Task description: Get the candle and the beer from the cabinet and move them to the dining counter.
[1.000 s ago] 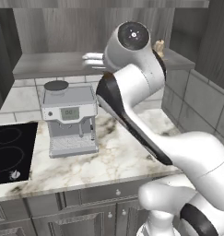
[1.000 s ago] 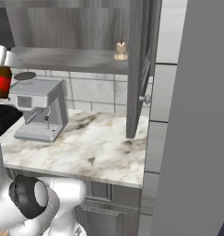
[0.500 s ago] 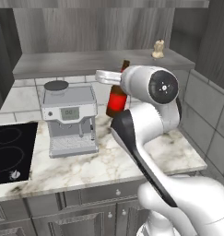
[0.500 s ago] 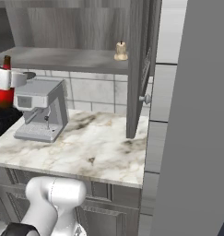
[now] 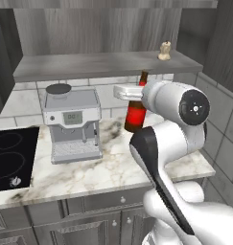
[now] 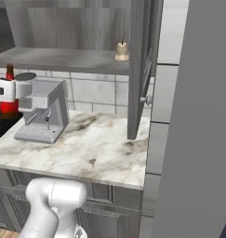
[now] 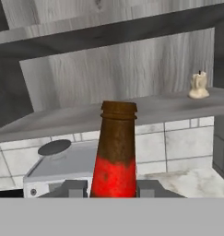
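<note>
Now gripper (image 7: 114,188) clamped on beer (image 5: 136,113), upright beside coffee machine (image 5: 73,123), candle (image 5: 164,51) on cabinet (image 5: 103,64) shelf

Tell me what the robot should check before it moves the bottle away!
1. Grip on the beer: gripper shut on it, a finger each side. Ok.
2. Beer out of the cabinet: clear of its shelf, above the worktop. Ok.
3. Beer upright: neck points up. Ok.
4. Coffee machine close beside the bottle: apart, not touching.
5. Candle fetched: on the shelf, not yet taken. Not ok.
</note>
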You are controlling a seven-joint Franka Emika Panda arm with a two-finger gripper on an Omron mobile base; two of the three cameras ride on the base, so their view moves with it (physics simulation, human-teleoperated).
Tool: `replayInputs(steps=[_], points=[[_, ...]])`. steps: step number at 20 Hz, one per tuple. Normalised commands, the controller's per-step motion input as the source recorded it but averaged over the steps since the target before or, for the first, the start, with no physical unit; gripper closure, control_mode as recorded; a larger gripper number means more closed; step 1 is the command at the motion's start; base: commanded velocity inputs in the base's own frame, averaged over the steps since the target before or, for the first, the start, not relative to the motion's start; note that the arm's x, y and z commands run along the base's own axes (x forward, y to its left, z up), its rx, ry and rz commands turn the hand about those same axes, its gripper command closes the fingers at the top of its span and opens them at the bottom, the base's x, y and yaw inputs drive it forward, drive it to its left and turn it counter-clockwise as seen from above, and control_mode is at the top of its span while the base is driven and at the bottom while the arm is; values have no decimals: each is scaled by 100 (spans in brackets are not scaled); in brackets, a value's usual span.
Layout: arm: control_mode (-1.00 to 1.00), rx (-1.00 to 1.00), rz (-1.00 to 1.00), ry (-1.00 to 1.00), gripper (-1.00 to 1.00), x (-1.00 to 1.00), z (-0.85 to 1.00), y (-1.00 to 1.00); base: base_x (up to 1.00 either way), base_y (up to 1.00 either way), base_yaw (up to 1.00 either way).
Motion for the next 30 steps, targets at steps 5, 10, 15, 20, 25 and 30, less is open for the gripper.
replayInputs(steps=[5, 10, 15, 20, 25, 30], points=[[-100, -3, 4, 0, 100, -26, 0, -43, 0, 0, 0], [-100, 0, 9, 0, 100, -19, 0, -48, 0, 0, 0], [-100, -1, 6, 1, 100, -2, 0, -24, 0, 0, 0], [-100, -8, 3, 0, 100, 0, -5, -5, 0, 0, 0], [-100, -6, 1, 0, 100, -1, -4, -2, 0, 0, 0], [-100, 0, 0, 0, 100, 0, 0, 0, 0, 0, 0]])
